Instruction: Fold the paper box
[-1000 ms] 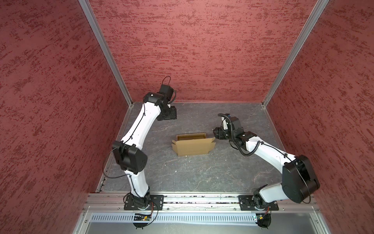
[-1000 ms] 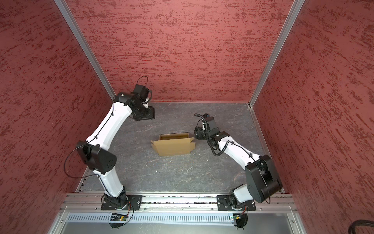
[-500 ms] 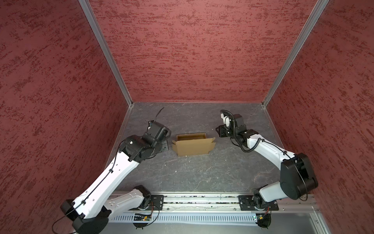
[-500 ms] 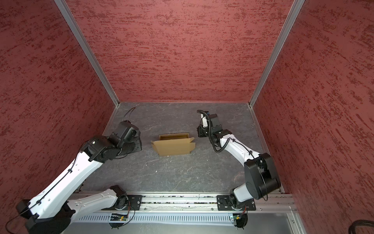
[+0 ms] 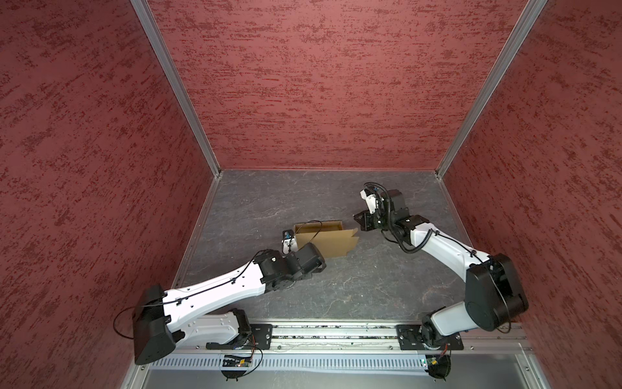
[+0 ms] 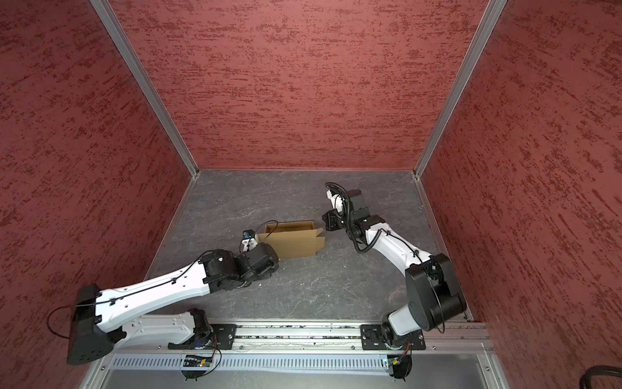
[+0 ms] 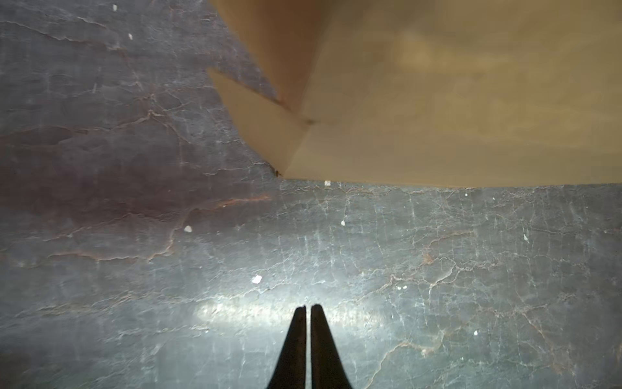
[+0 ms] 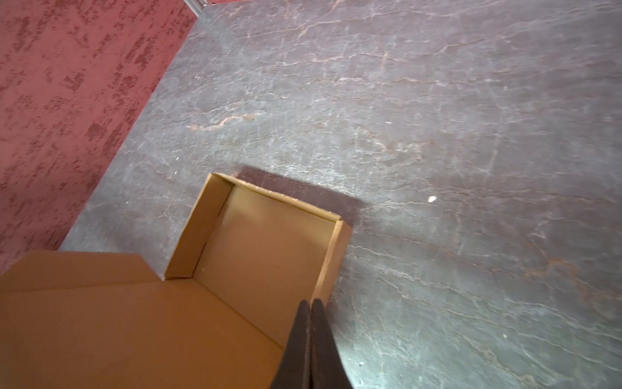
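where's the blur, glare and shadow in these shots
Left wrist view: the paper box is out of focus, glare band on the table ahead of the left claw. Right wrist view: the paper box casts a dark shadow past its far wall.

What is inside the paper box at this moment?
The uncovered end of the paper box shows only bare cardboard floor and walls in the right wrist view. Its large panel hides the rest.

Lab robot cell — red textured wall panels (image 5: pixel 319 84), aluminium corner posts (image 5: pixel 175 87), grey stone-look tabletop (image 5: pixel 286 195), arm-mounting rail (image 5: pixel 336 331) at front.
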You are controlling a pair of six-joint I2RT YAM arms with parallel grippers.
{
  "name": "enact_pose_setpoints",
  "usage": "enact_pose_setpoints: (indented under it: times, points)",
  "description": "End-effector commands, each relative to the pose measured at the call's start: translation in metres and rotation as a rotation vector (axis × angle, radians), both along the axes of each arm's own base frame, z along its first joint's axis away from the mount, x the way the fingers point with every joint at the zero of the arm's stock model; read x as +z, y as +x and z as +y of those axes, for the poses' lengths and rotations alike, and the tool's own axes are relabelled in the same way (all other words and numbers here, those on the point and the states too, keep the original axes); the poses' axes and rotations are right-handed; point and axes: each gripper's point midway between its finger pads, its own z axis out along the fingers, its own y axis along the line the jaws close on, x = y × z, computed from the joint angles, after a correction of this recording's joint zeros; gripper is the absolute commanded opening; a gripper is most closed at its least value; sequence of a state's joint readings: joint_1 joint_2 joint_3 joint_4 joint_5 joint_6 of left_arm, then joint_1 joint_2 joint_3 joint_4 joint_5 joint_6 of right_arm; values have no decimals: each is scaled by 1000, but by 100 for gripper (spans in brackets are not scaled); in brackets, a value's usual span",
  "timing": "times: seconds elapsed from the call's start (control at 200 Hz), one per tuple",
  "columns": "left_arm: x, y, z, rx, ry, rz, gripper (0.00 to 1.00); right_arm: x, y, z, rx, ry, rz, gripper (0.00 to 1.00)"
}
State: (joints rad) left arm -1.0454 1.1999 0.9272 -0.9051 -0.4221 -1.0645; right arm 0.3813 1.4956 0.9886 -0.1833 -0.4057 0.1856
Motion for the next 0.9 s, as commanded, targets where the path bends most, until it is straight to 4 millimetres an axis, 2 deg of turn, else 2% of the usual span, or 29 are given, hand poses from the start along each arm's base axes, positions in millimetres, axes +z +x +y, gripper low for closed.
enact_pose_setpoints:
  times: [0.0, 0.22, 0.441, 0.636, 0.867, 0.897]
  points:
    - [2, 20, -19, 7, -65, -49, 8, 16, -8, 14, 78, 41, -47, 4]
    - [-16, 35, -9, 47, -37, -30, 7, 1, -25, 25, 139, 31, -19, 4]
    - [-22, 50, 9, 87, -44, -36, 8, 1, -41, 41, 203, 32, -25, 4]
    - [-22, 67, 24, 115, -37, -51, 8, 0, -54, 57, 244, 38, -20, 5]
    - [-16, 103, 35, 135, -54, -92, 8, -1, -67, 71, 266, 51, -12, 5]
    - [-16, 108, 35, 137, -54, -96, 8, 11, -70, 72, 270, 67, -37, 5]
